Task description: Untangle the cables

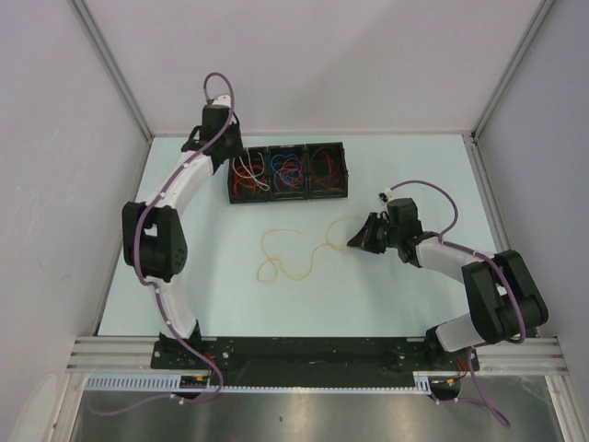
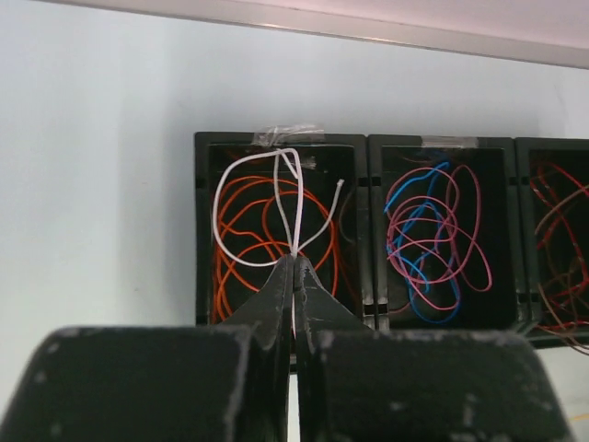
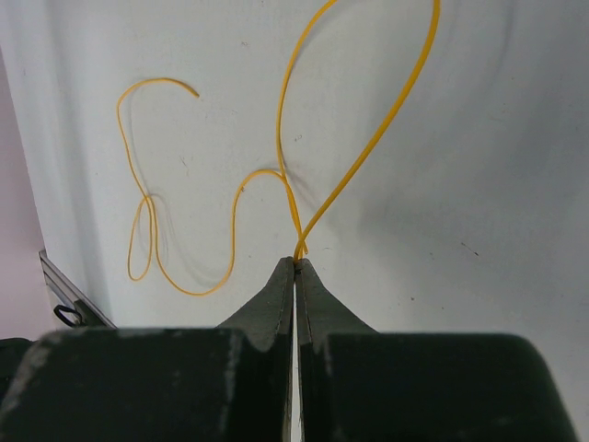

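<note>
A black three-compartment tray (image 1: 287, 195) stands at the back of the table. Its left compartment holds orange cables (image 2: 241, 241) and a white cable (image 2: 241, 168). The middle one holds pink and blue cables (image 2: 433, 241), the right one red and dark cables (image 2: 561, 239). My left gripper (image 2: 294, 260) is shut on the white cable above the left compartment (image 1: 246, 172). A yellow cable (image 1: 293, 250) lies in loops on the table. My right gripper (image 3: 296, 262) is shut on a fold of the yellow cable (image 3: 230, 198), at its right end in the top view (image 1: 354, 241).
The table has a pale blue-white top (image 1: 230, 304). Grey walls with metal frame posts (image 1: 120, 78) close it in on three sides. A black rail (image 1: 304, 354) with the arm bases runs along the near edge.
</note>
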`<action>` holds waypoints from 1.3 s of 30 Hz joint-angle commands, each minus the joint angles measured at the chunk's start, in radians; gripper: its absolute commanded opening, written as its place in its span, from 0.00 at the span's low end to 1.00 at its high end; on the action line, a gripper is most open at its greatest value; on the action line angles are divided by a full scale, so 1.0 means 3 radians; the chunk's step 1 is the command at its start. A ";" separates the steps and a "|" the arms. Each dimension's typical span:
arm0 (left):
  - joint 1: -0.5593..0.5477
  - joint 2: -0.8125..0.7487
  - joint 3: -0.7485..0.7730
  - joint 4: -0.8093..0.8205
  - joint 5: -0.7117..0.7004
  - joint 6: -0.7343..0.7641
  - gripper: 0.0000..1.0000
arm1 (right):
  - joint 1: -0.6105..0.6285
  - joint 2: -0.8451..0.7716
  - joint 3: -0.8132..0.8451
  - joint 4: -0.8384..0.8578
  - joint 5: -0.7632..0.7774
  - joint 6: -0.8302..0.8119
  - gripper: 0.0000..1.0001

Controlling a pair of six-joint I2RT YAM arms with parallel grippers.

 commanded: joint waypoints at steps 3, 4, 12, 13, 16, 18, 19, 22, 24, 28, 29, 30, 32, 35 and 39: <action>0.0189 -0.0012 -0.0229 0.0369 0.0571 -0.0292 0.00 | -0.0024 0.0028 -0.0021 0.0120 -0.0060 -0.0025 0.00; 0.0194 -0.0001 -0.0174 0.0329 0.0499 -0.0281 0.00 | -0.0024 0.0023 -0.0021 0.0125 -0.0060 -0.0020 0.00; 0.0316 0.0284 0.0215 0.0057 -0.0125 -0.0373 0.00 | -0.0034 0.0038 -0.0021 0.0130 -0.0081 -0.0020 0.00; 0.0317 0.0315 0.0256 0.0087 -0.0151 -0.0373 0.00 | -0.0034 0.0038 -0.0021 0.0130 -0.0081 -0.0015 0.00; 0.0316 0.0464 0.0363 0.0175 -0.0192 -0.0353 0.00 | -0.0039 0.0043 -0.0021 0.0130 -0.0086 -0.0020 0.00; 0.0311 0.0540 0.0445 0.0185 -0.0238 -0.0332 0.00 | -0.0044 0.0043 -0.0021 0.0125 -0.0086 -0.0015 0.00; 0.0316 0.0591 0.0481 0.0205 -0.0263 -0.0327 0.00 | -0.0044 0.0038 -0.0021 0.0125 -0.0086 -0.0015 0.00; 0.0311 0.0622 0.0425 0.0348 -0.0299 -0.0297 0.00 | -0.0049 0.0048 -0.0021 0.0130 -0.0096 -0.0010 0.00; 0.0291 0.0592 0.0304 0.0491 -0.0381 -0.0271 0.00 | -0.0055 0.0058 -0.0021 0.0141 -0.0106 -0.0015 0.00; 0.0250 0.0566 0.0139 0.0793 -0.0529 -0.0179 0.00 | -0.0065 0.0063 -0.0021 0.0151 -0.0127 -0.0005 0.00; 0.0240 0.0576 0.0109 0.0905 -0.0519 -0.0169 0.00 | -0.0065 0.0068 -0.0021 0.0151 -0.0132 -0.0005 0.00; 0.0235 0.0581 0.0078 0.0946 -0.0459 -0.0164 0.00 | -0.0065 0.0063 -0.0021 0.0151 -0.0132 -0.0010 0.00; 0.0184 0.0566 0.0022 0.1089 -0.0407 -0.0138 0.00 | -0.0070 0.0074 -0.0021 0.0151 -0.0132 0.0000 0.00; 0.0072 0.0470 -0.0244 0.1365 -0.0443 -0.0118 0.00 | -0.0075 0.0074 -0.0016 0.0151 -0.0132 0.0000 0.00; -0.0011 0.0393 -0.0566 0.1560 -0.0529 -0.0199 0.00 | -0.0075 0.0074 -0.0021 0.0156 -0.0137 0.0005 0.00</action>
